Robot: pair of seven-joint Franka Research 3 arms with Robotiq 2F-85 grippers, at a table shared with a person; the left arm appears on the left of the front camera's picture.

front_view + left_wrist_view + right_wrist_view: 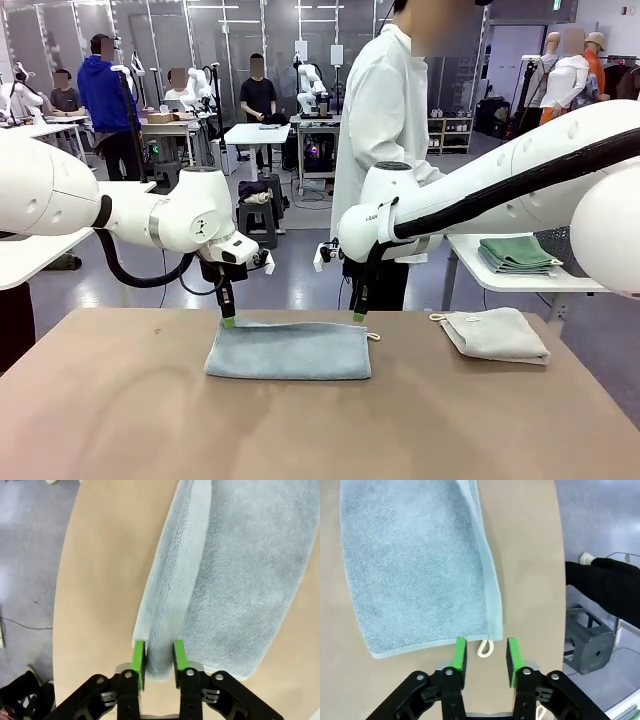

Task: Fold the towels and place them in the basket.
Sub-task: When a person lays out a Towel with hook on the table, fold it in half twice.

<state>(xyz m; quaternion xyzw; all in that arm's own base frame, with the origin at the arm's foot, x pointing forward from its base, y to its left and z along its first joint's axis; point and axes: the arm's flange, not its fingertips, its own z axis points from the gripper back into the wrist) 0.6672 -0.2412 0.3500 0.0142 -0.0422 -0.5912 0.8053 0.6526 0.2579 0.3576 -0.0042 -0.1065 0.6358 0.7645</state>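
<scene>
left tool [157, 656] stood parted astride a folded corner of the grey-blue towel [290, 350] | right tool [485, 655] stood parted, loop [480, 651] loose between its fingers [460, 655] | towel lay folded on counter [300, 430]

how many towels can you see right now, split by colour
grey-blue towel: 1
cream-white towel: 1
green towels: a stack of several
total: more than 3
</scene>
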